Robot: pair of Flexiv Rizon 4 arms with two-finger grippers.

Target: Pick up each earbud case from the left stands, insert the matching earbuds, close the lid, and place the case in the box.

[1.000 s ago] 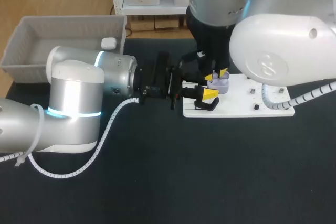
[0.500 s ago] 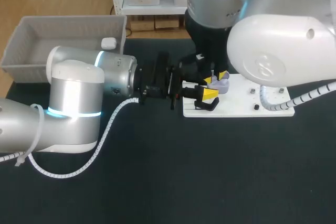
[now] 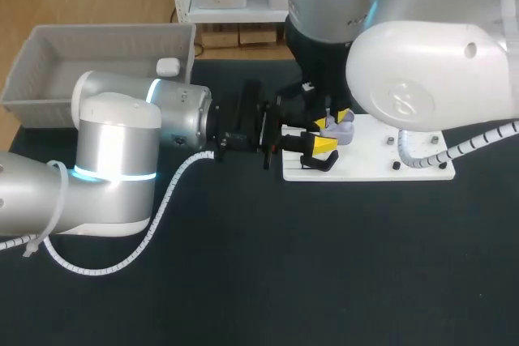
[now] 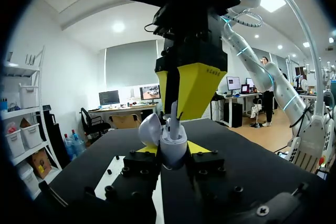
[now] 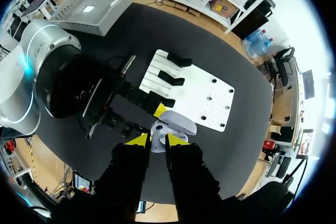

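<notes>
Box: the grey box sits at the worktop's far left, with one white case already in it.
Left claw: the left claw is clamped on the body of the lavender case from two sides, over the white stand board.
Case handling: probably light, with a hard, glossy and slippery shell. The open lid and its hinge look like the weak spot, so grip low on the body.
Right claw: the right claw points down over the case, pinching an earbud.
Earbud handling: likely tiny and smooth, so it wants a gentle pinch.
Left wrist view only: shows the stem upright at the case's mouth.
Head and right wrist views only: show the box well apart from the case.
</notes>
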